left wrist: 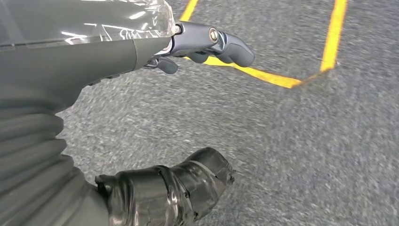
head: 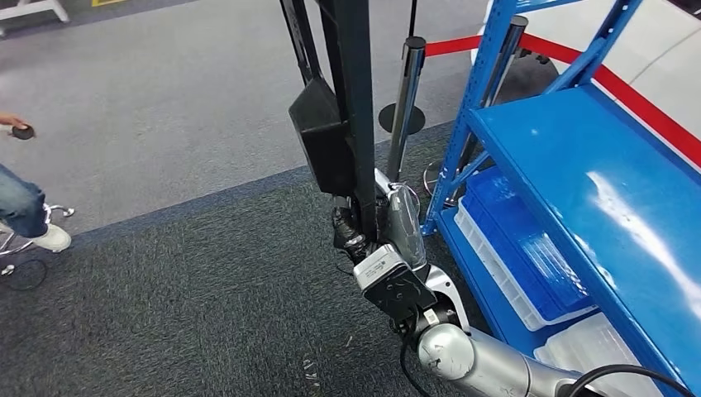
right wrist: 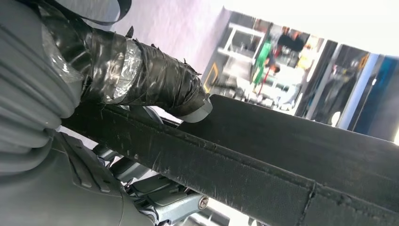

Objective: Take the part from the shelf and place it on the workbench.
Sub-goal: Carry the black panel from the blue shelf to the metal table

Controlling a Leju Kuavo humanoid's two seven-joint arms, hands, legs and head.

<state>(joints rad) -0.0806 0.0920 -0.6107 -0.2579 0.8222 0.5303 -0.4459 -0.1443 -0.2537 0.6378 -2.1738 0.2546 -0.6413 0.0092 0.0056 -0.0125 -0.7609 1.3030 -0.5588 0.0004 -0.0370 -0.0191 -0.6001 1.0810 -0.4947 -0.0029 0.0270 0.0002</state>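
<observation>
The robot's right hand [head: 388, 223] grips a long black part [head: 347, 99] that stands up tall beside the blue shelf [head: 579, 165]. From the head view you can see the silver right arm [head: 479, 360] reach up from below, with the hand wrapped around the low end of the part, over the dark carpet [head: 207, 281]. On the shelf's lower level lies a blue bin [head: 529, 248], and a clear tub [head: 591, 343] sits near it. Behind the shelf runs a red rope [head: 628, 91] on a grey post [head: 407, 99]. Far to the left is a person's leg in jeans [head: 21, 207].

The right wrist view comes in close: a thumb wrapped in black tape [right wrist: 155, 82] presses on the part's rough black edge [right wrist: 282, 155].

The left wrist view looks down at grey floor with yellow lines [left wrist: 268, 77]. The left hand [left wrist: 141, 117] holds nothing, its fingers [left wrist: 221, 44] apart from the taped thumb.
</observation>
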